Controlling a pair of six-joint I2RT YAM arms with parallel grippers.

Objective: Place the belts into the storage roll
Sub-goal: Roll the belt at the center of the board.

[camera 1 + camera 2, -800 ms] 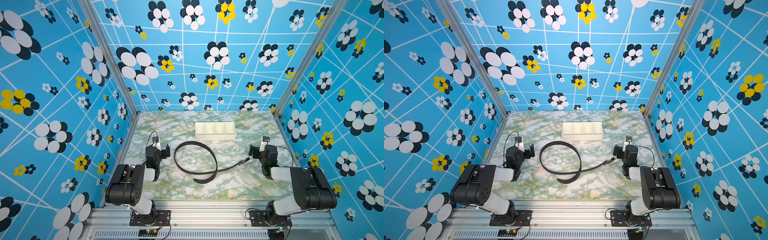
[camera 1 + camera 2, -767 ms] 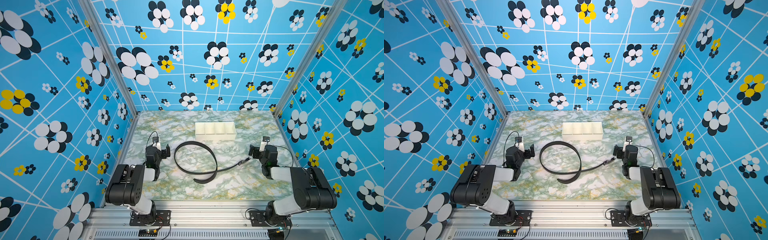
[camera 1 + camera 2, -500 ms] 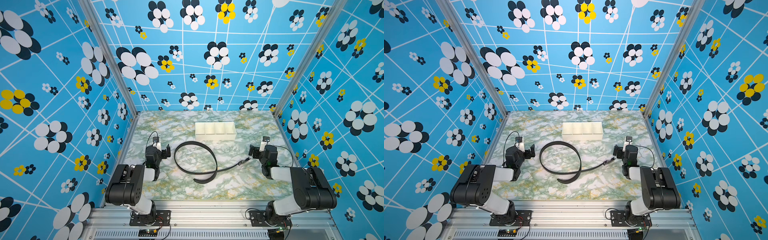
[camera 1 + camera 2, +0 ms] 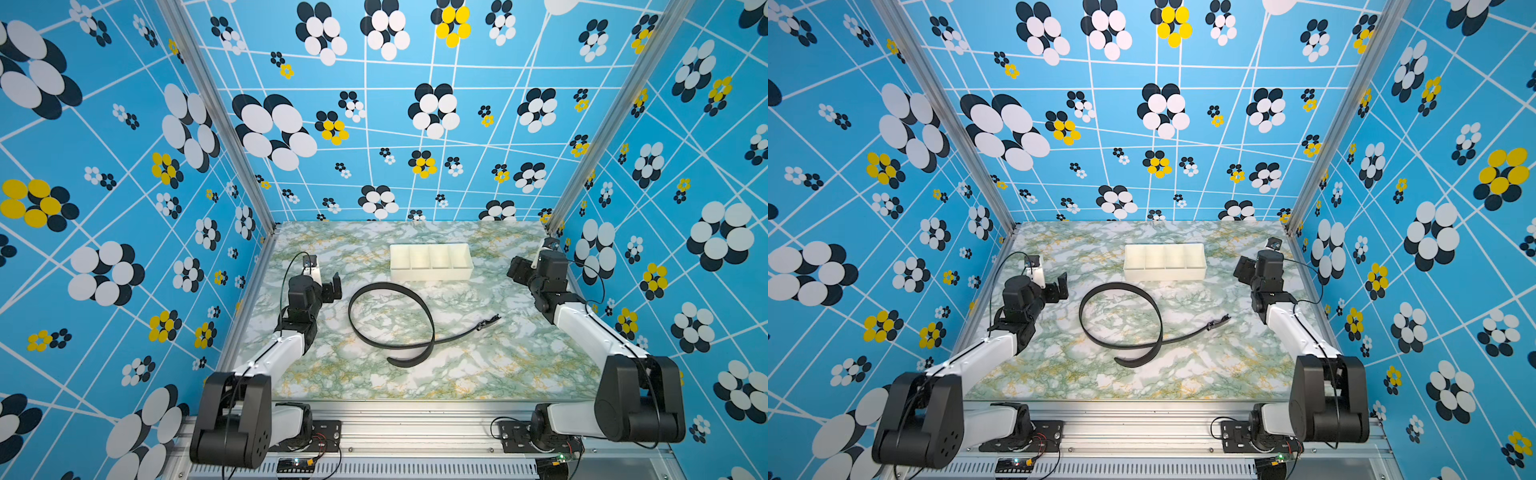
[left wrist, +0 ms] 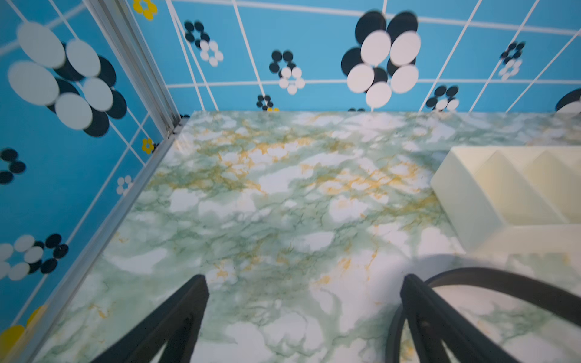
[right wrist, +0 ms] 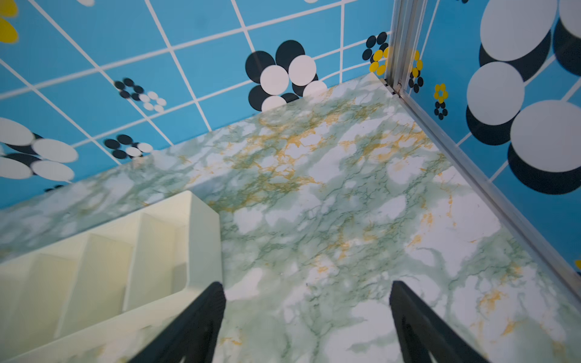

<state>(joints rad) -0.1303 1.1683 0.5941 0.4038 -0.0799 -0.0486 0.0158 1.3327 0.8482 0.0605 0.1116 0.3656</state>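
Black leather-like strap, one piece. Item: belt [image 4: 408,361], lying flat on the marbled table [image 4: 478,370], mid-field in both top views. Form: one open loop crossing itself at the loop's 5 o'clock, with the free tip at 6 o'clock and the buckle [image 4: 489,322] out at 3 o'clock. No part of it is stowed.

Destination: storage roll [image 4: 432,275], white, with four compartments [image 4: 1155,257] in a row, all empty. It sits at 12 o'clock of the loop, near it but not touching.

Tool, own left: left gripper [image 5: 305,281], at 9 o'clock of the loop. Jaws are spread wide with nothing between them. The loop's arc looks close by one finger [image 5: 421,314], but the finger is well above it, not touching.

Tool, own right: right gripper [image 6: 306,285], at 3 o'clock of the storage roll and well apart from the buckle. Jaws are likewise parted and empty.

Step in hand (judged): first reach for the belt; the task is barely begun.

Handling notes (judged):
- The strap looks far longer than one compartment, so it should be coiled tight before it goes in.
- Take an end rather than mid-loop; the buckle end would give a stiff core to wind around.
- Come down straddling the strap's width, low enough to catch an edge, as the glossy table may let it slide.
- The other gripper should pin or feed the slack.
- Risks: the coil springing open on the lift, or the tail snagging a wall.
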